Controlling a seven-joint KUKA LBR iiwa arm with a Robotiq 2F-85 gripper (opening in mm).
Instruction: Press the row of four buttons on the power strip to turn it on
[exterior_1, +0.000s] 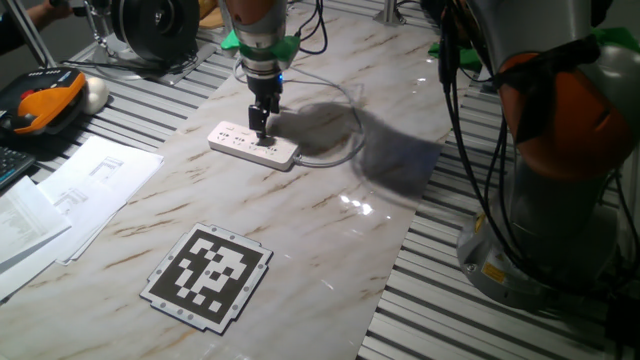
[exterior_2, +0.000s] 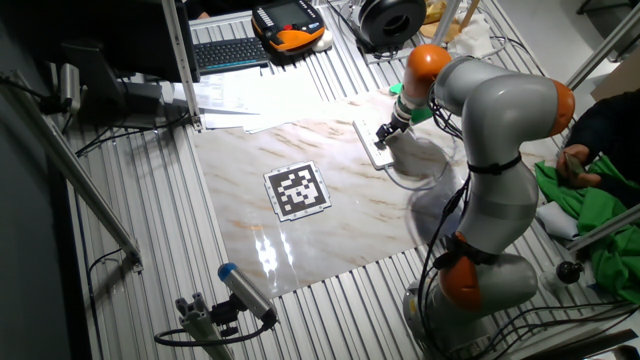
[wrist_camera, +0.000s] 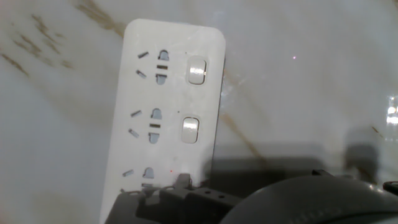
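The white power strip lies flat on the marble-patterned table top, and its thin white cable loops off to the right. My gripper points straight down with its dark fingertips on or just above the strip's top face, near the cable end. In the hand view the power strip fills the left half. Two pale rectangular buttons show there along its right edge, one button above the other. The rest of the row is hidden under my dark hand. In the other fixed view my gripper is over the power strip.
A black-and-white marker board lies on the table in front of the strip. Paper sheets and an orange-and-black handset sit to the left. The arm's base stands at the right, with green cloth beyond it.
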